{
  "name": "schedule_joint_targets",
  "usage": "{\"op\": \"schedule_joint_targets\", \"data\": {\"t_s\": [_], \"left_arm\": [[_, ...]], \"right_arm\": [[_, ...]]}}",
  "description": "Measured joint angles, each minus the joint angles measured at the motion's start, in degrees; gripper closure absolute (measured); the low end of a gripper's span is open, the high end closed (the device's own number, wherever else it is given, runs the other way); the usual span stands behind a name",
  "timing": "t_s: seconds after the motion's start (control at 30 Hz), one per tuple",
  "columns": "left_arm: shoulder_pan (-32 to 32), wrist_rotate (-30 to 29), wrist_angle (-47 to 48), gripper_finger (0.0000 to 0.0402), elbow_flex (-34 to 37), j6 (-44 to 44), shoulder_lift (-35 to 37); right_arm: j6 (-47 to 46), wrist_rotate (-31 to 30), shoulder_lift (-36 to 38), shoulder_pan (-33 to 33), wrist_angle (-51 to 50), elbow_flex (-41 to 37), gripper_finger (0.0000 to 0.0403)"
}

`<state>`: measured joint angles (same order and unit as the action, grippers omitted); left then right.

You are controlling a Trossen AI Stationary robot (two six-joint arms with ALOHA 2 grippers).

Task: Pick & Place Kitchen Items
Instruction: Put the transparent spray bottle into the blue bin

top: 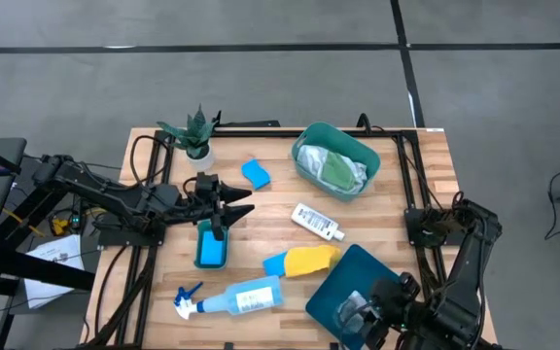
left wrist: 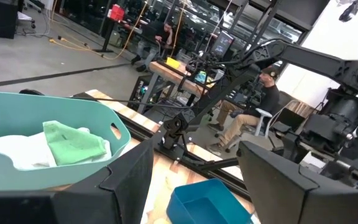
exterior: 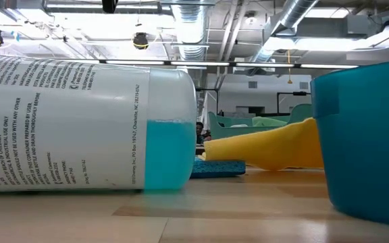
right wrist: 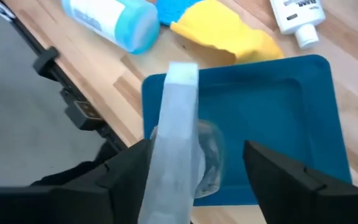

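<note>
At the lower right of the high view, the right gripper (top: 366, 313) is hovering, fingers apart, over the light, crushable clear plastic cup (right wrist: 205, 158) lying in the blue tub (top: 358, 272), best gripped gently across its sides, while the left gripper (top: 224, 212), fingers apart, is waiting above a blue sponge (top: 211, 245) on the table (top: 397, 209).

A pale wooden butcher-block surface (top: 397, 204) stands on a grey floor (top: 261, 78) crossed by dark lines. Near the surface's far left corner sits a small potted green plant (top: 194, 133) in a white pot. Toward the far right corner rests a light teal oval tub (top: 363, 156), tilted slightly askew to the edges. At the near right corner lies a darker teal rectangular tub (top: 372, 264). In the room beyond the surface, a person (left wrist: 253, 112) in dark clothes sits at a cluttered workbench (left wrist: 179, 68).
</note>
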<state>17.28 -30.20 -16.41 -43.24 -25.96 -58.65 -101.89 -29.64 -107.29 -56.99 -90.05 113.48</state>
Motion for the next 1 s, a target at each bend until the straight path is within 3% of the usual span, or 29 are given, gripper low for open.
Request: {"op": "schedule_joint_targets", "data": {"t_s": [0.57,0.87,1.0], "left_arm": [[0.02,-0.26,0.07,0.017,0.0,0.13,0.0],[0.02,-0.24,0.11,0.017,0.0,0.15,0.0],[0.02,-0.22,0.11,0.017,0.0,0.15,0.0]], "right_arm": [[0.31,-6.34,0.23,-0.55,0.17,6.02,0.0153],[5.1,-6.4,0.23,1.18,2.2,6.02,0.0153],[7.92,-3.61,0.23,2.77,2.79,6.02,0.0153]]}}
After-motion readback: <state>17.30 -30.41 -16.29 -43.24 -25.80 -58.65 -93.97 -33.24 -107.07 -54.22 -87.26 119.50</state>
